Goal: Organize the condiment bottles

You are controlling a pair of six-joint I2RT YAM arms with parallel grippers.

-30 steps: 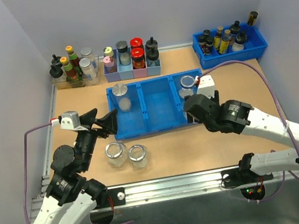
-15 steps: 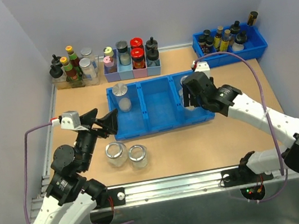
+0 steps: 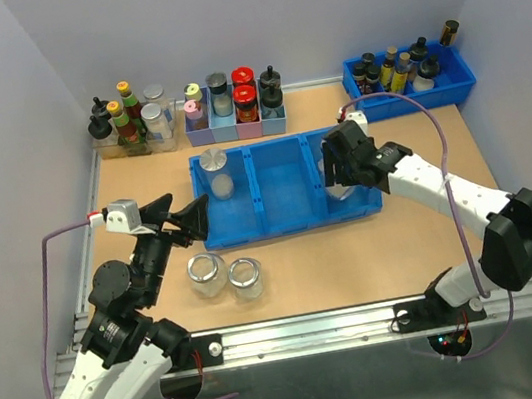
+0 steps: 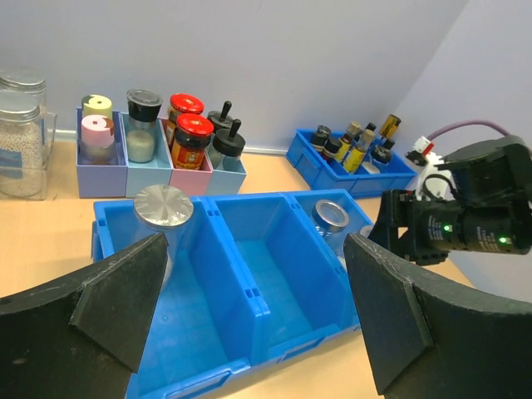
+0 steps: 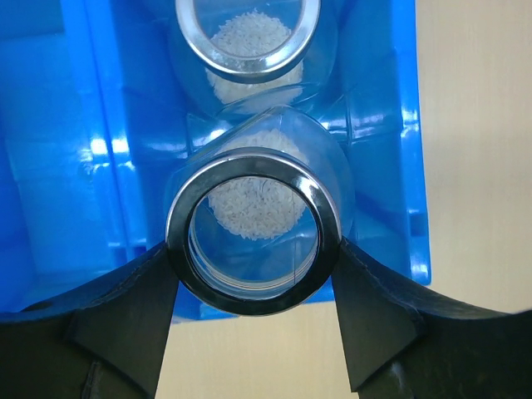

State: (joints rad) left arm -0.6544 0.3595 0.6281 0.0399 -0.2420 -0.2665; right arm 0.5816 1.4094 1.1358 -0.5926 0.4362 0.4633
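Note:
A blue three-compartment bin [image 3: 285,191] lies mid-table. A jar with a flat silver lid [image 3: 218,171] stands in its left compartment and also shows in the left wrist view [image 4: 163,212]. My right gripper [image 3: 342,172] is shut on an open clear jar with white grains [image 5: 253,229], held over the near end of the right compartment. A second open jar [image 5: 248,33] stands just beyond it in that compartment. Two open jars [image 3: 206,273] [image 3: 245,276] stand on the table in front of the bin. My left gripper [image 3: 180,220] is open and empty at the bin's left front corner.
Along the back wall stand a clear container of bottles [image 3: 133,124], pastel holders with coloured-cap bottles [image 3: 231,104] and a blue tray of dark bottles [image 3: 408,76]. The bin's middle compartment [image 4: 274,266] holds nothing. The right arm [image 4: 465,220] shows in the left wrist view.
My right arm has carried its jar from the bin's front edge farther back over the right compartment, and its elbow has swung left. The left arm has not moved.

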